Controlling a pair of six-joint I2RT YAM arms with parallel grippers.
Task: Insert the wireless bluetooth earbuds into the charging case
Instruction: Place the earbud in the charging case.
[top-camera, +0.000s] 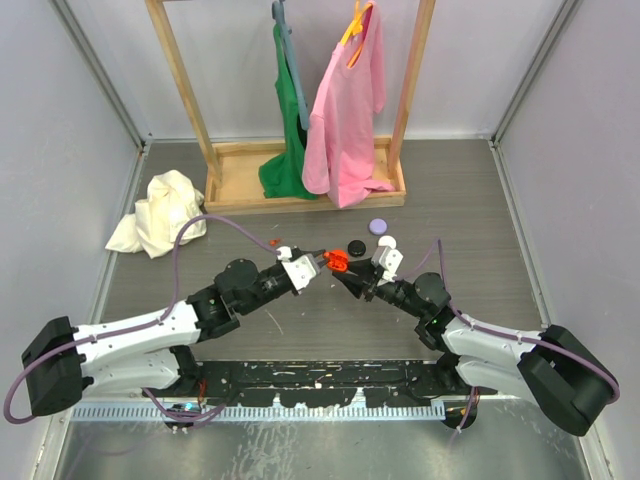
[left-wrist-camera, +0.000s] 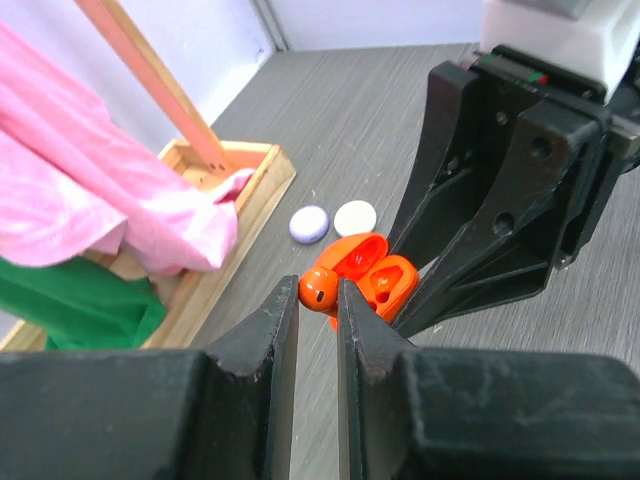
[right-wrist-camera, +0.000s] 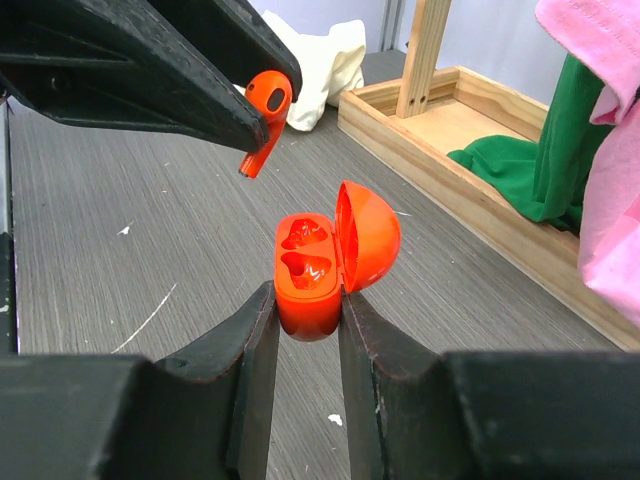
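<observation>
L hand (left-wrist-camera: 318, 300) clamped on small glossy orange plastic earbud (right-wrist-camera: 266, 98) by its head; R hand (right-wrist-camera: 305, 300) clamped on open orange clamshell charging case (right-wrist-camera: 310, 265) at the base. Both prob light, stiff, slick: grip flat sides.

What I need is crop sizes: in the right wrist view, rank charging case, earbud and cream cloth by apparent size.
1. charging case
2. cream cloth, farther off and partly hidden
3. earbud

left gripper (left-wrist-camera: 318, 296), right gripper (right-wrist-camera: 306, 300) clamped, tip-to-tip
</observation>
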